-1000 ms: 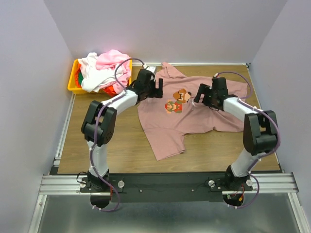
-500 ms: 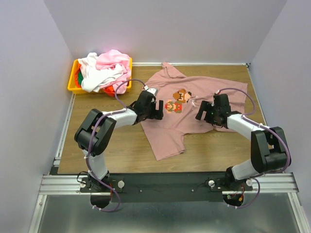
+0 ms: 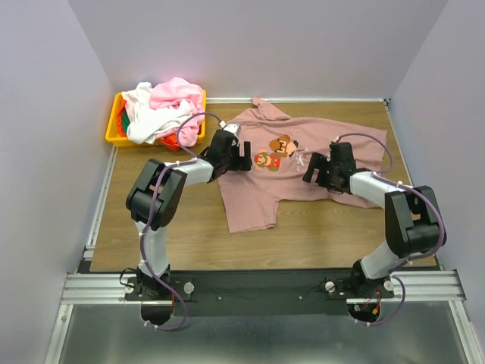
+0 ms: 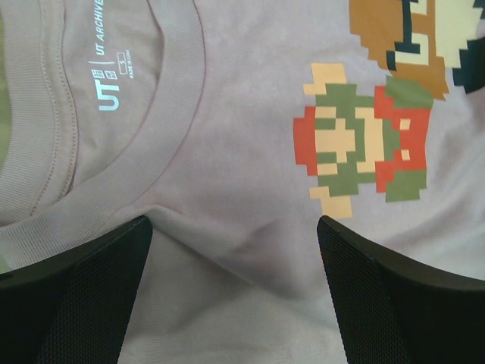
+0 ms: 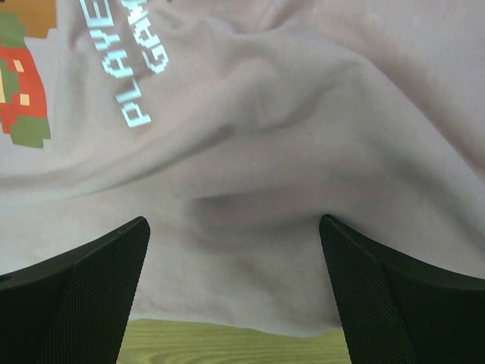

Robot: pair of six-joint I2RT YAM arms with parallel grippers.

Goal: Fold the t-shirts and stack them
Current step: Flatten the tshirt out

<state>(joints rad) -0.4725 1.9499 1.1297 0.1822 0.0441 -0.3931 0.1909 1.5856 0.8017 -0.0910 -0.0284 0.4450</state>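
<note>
A dusty mauve-pink t-shirt (image 3: 254, 199) with a pixel-art print (image 3: 274, 154) lies spread and rumpled on the wooden table. My left gripper (image 3: 241, 158) is low over its chest, open, just left of the print. In the left wrist view the left gripper (image 4: 233, 227) straddles a small ridge of cloth below the collar (image 4: 176, 114). My right gripper (image 3: 315, 169) is open over the shirt's right side. In the right wrist view the right gripper (image 5: 232, 224) spans a fold near the shirt's edge, with bare table (image 5: 227, 345) just below.
A yellow bin (image 3: 115, 135) at the back left holds a heap of other t-shirts (image 3: 163, 106) in light pink, white, red-orange and green. Grey walls close in the table on three sides. A metal rail runs along the left edge.
Both arms came down from above the shirt to lie low on it. The shirt's near hem has drawn back and to the left, and the cloth is more bunched.
</note>
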